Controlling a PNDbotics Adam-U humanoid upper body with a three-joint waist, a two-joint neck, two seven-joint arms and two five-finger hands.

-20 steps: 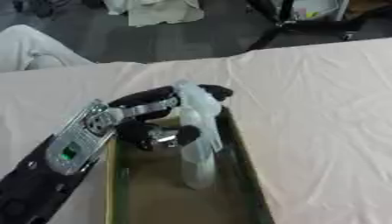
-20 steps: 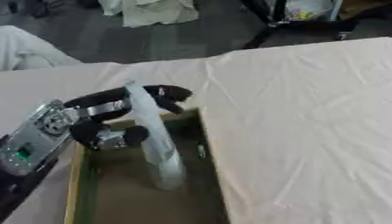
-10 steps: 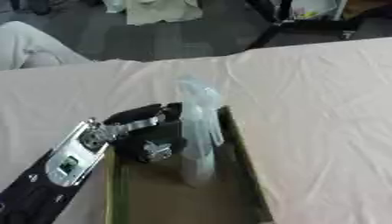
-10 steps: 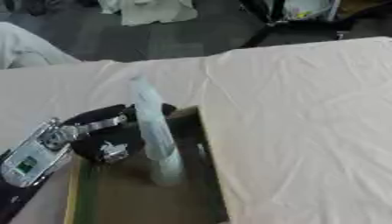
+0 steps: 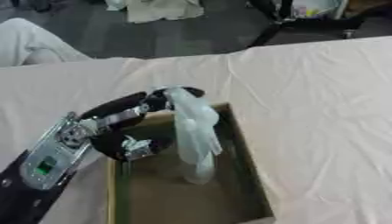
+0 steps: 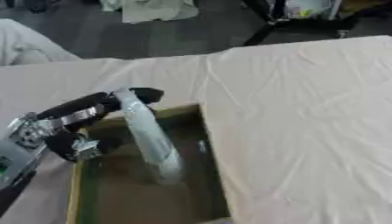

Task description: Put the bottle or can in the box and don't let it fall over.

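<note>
Item: left hand (image 5: pixel 126 127), black w/ silver joints, coming in from lower left; fingers open, still touching upper part of bottle (image 5: pixel 193 131), thumb side below, clear of it, so it no longer has hold of it. Right hand: not visible in either view. Bottle: clear plastic, blurred, neck at hand level near far rim of box (image 5: pixel 243 162), body slanting down and toward the camera, base low inside the box; cannot tell whether base touches the floor of it. Tilted, not upright. Box: open-top, shallow, dark brownish floor, lighter yellowish rim on left side, nothing else seen inside; sits near front-left of the surface (image 5: pixel 321 109). Step in hand (judgement): placement stage, bottle already w/in box walls but not yet standing on its own. Next move calls for: bring neck over base so bottle stands vertical, settle base flat on box floor, then draw the open hand clear w/o dragging the neck sideways; light empty plastic likely tips easily, and the slant is the main risk. Surface: covered w/ cream cloth, creased, wrinkles running across right half; otherwise bare apart from box. Room: dark floor beyond far edge; pale cloth heap (image 5: pixel 157 8) at top centre; black stand legs (image 5: pixel 279 28) top right w/ a bright object behind, too small to make out; a whitish rounded shape (image 5: pixel 34 43) at upper left edge, not identifiable.
</note>
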